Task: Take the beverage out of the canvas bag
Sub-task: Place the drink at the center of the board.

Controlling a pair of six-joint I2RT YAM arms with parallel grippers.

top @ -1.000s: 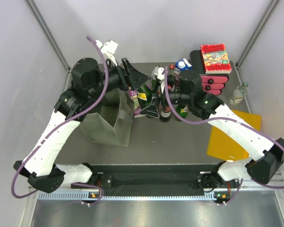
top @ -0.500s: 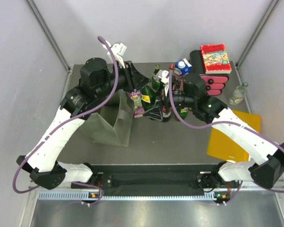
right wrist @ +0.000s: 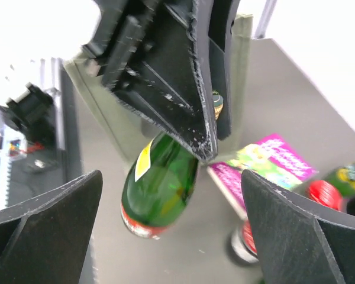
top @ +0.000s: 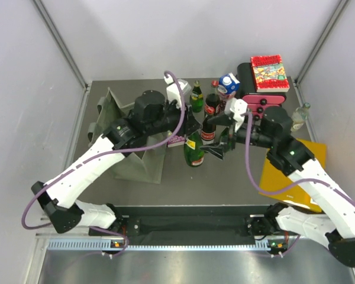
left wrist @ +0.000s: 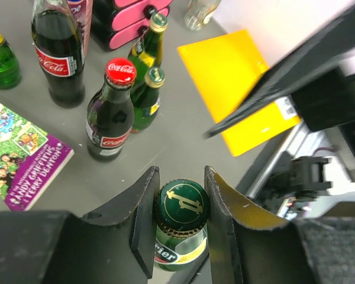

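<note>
Left tool is clamped on the green beverage bottle, with its fingers on either side of the cap and neck. The bottle is outside the canvas bag, just right of it, above the counter. It reads roughly upright from the top view. Can't tell whether its base touches the counter.

The bag sits slumped on the counter. The left arm crosses over its top and hides part of it.

Right tool is further right of the bag, close to the bottle on the side away from the bag. Its jaws are spread wide and it's gripping nothing. The right wrist view shows the bottle body in line with the gap between its fingers, touching neither.

Other items, all right of the bag:
- purple book, flat on the counter and nearest to the bag
- red-capped cola bottle, upright, beyond the held bottle from the bag, with a small green bottle just beside it
- taller cola bottle, upright, near those two
- blue-and-white carton, towards the back
- pink drawer box, well apart from the bag at the far right, with a red book on top
- yellow sheet, flat, well right of the bag
</note>
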